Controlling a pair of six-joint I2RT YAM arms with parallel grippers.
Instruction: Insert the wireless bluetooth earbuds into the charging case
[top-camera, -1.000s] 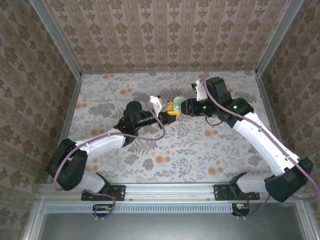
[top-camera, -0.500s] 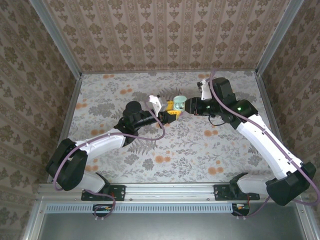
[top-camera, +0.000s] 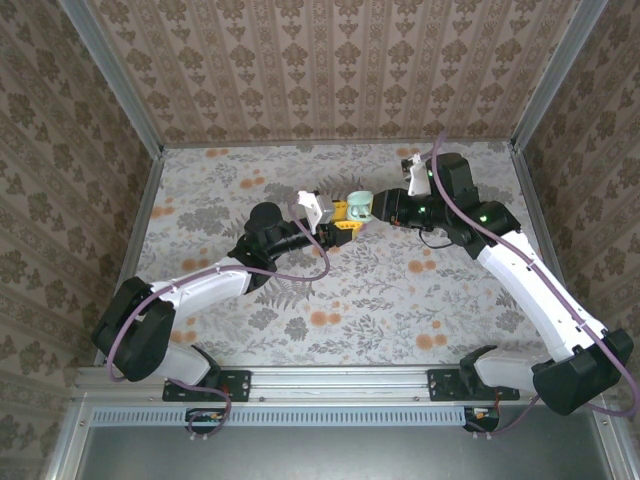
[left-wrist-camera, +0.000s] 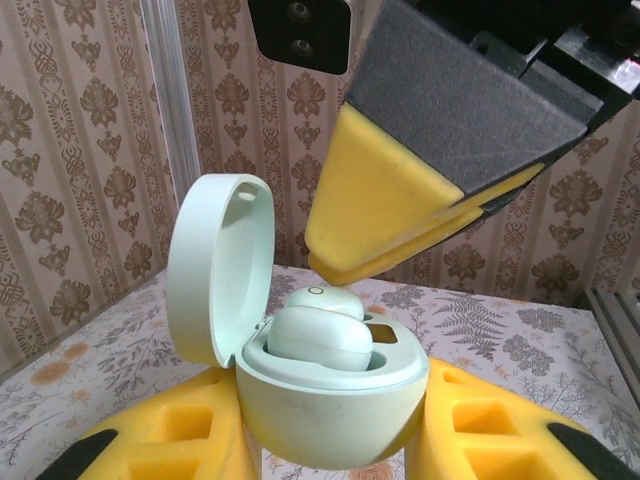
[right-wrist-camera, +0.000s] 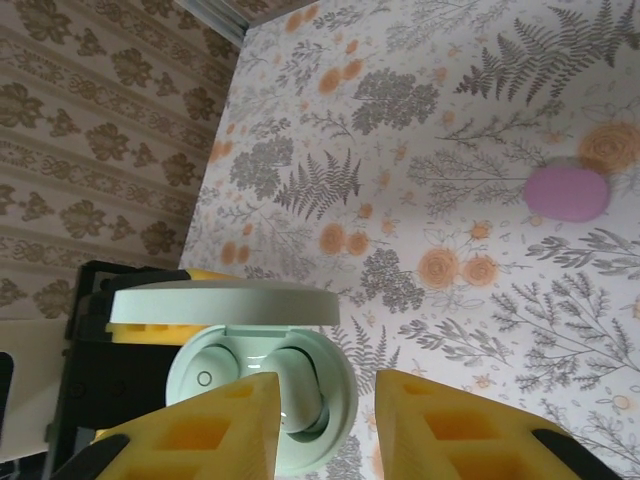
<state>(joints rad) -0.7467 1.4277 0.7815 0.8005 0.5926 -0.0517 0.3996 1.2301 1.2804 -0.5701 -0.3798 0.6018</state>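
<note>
So the flowery table takes up most of the top view. The left arm reaches in from 7 o'clock and the right arm from 5 o'clock. They meet a little toward 12 o'clock from the table's middle.

The left gripper is clamped on the charging case, holding it up off the table. In the left wrist view its yellow fingers press on both sides of the case's lower half.

The right gripper sits at the case's 3 o'clock side in the top view. From the left wrist it comes down from 1 o'clock, with its tip just above the open case. Can't tell if it actually touches. In its own camera the right gripper has its fingers a bit apart with nothing pinched between them.

By the way, the case is mint green, not pink. Its lid is flipped up at the 12 o'clock side. In the right wrist view the case is at about 7 o'clock.

There's a small pink oval thing lying on the table at 2 o'clock in that same view, well apart from the case.

The earbuds are both sitting down in the case's wells, and they're mint too.
</note>
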